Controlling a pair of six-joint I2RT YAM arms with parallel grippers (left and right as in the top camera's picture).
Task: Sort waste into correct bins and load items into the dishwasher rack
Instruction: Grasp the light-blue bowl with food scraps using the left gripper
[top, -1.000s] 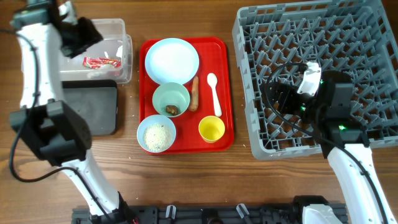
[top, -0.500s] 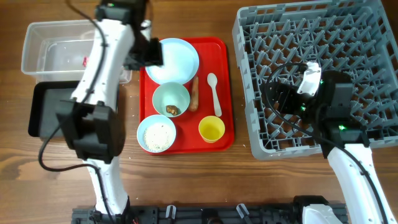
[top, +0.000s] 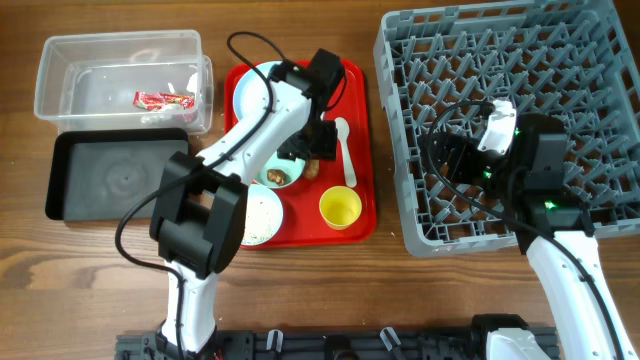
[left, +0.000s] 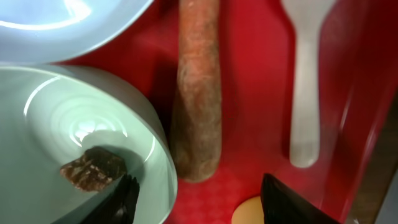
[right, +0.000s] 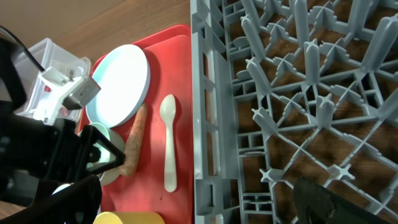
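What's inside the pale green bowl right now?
A small brown food lump lies in the pale green bowl. Overhead, the left arm covers part of the bowl.

Plate (top: 245, 95) half under the left arm (top: 255, 125), rack (top: 500, 60) cropped (top, right) — spoon (left: 305, 93) clear

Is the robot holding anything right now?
No. The left end effector is open above the orange food stick, not gripping it. The right end effector over the dishwasher rack shows nothing held.
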